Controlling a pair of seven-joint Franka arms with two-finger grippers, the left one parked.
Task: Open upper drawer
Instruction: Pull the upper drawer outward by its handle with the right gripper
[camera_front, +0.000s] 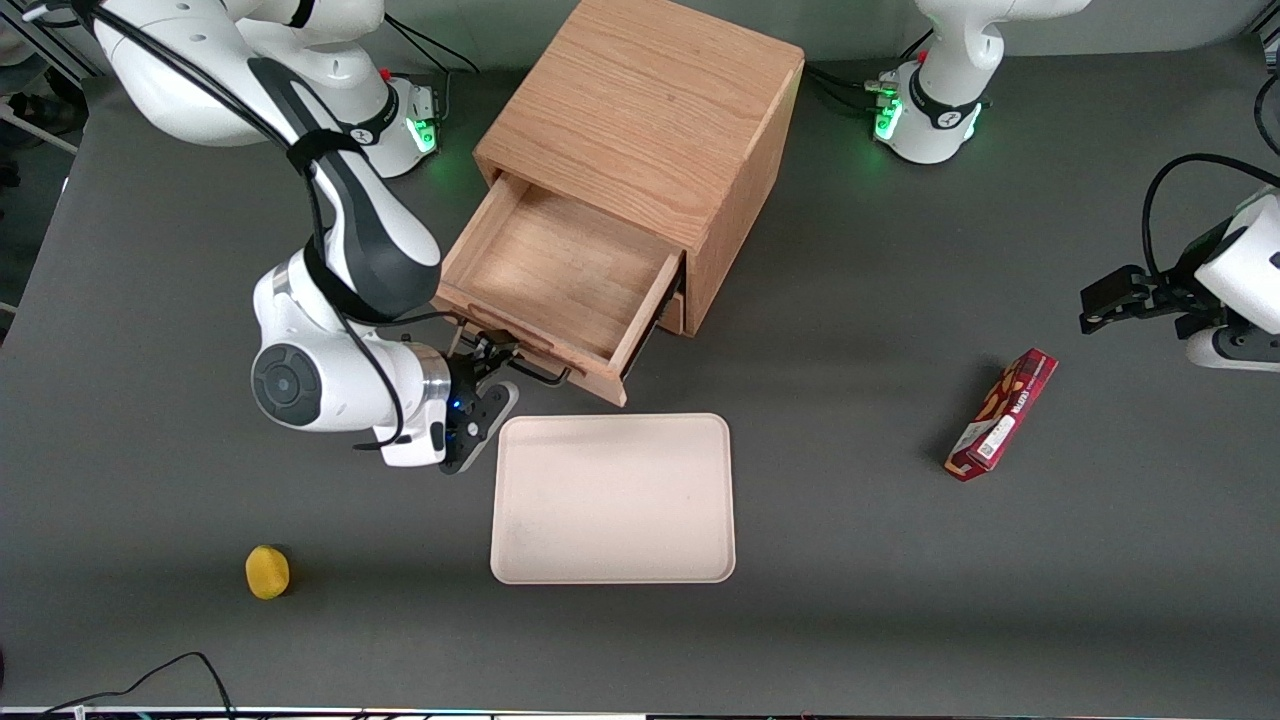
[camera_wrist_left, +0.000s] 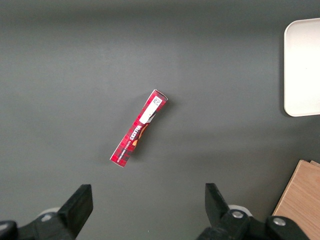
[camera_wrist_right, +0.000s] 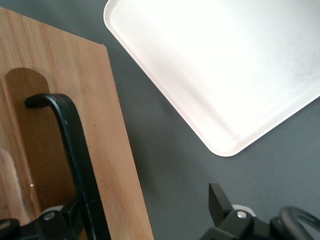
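The oak cabinet (camera_front: 640, 110) stands mid-table with its upper drawer (camera_front: 560, 270) pulled far out toward the front camera, its shallow wooden box empty. The thin black bar handle (camera_front: 530, 368) runs along the drawer's light wood front (camera_wrist_right: 105, 125). My gripper (camera_front: 490, 368) is at the end of that front nearest the working arm. It is open: one finger (camera_wrist_right: 60, 220) sits close beside the handle (camera_wrist_right: 75, 150), the other finger (camera_wrist_right: 216, 197) hangs over bare table off the drawer's edge. A sliver of the bottom drawer (camera_front: 672, 312) shows under the open one.
A pale tray (camera_front: 612, 498) lies just in front of the open drawer, close to my gripper. Nearer the front camera, a yellow round object (camera_front: 267, 572) sits toward the working arm's end. A red snack box (camera_front: 1002, 414) lies toward the parked arm's end.
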